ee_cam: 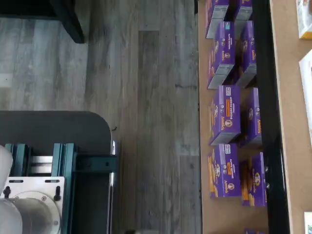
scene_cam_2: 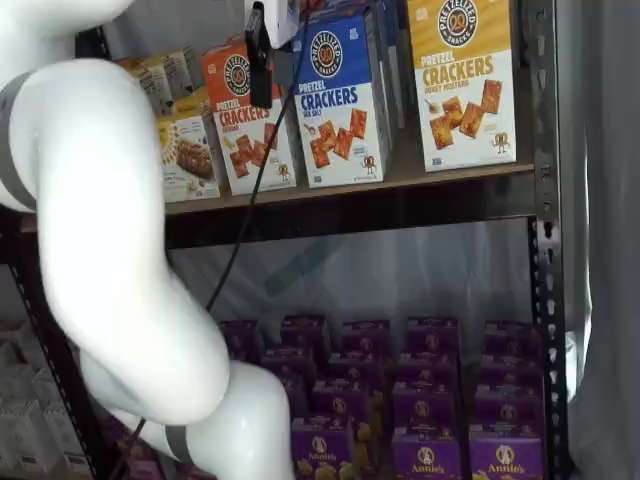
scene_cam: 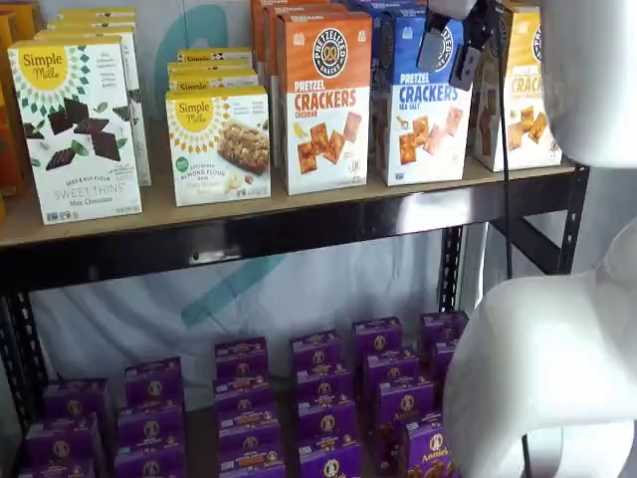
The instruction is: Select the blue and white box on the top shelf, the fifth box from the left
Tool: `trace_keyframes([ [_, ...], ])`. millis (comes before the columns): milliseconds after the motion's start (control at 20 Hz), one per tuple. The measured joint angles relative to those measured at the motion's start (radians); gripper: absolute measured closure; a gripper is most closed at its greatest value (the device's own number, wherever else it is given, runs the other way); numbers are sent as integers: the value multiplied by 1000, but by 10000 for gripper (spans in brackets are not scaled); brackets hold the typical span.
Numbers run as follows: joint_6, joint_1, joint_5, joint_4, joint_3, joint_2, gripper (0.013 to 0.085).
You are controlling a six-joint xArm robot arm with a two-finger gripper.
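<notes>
Blue and white box stands behind the raised, spread-fingered end effector.

even, soft light — slightly blurry

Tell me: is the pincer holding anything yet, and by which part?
Nothing is held. The pincer hangs open in front of the blue and white box on the top shelf, fingers not closed on it.
</notes>
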Motion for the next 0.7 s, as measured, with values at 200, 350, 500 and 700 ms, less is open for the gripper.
trace_keyframes([
  [200, 3, 3, -25, 1, 22, -21, 130],
  [350, 4, 1, -28, 8, 27, -28, 130],
  [500, 3, -25, -39, 57, 24, -35, 130],
  [700, 8, -80, -35, 155, -32, -20, 130],
])
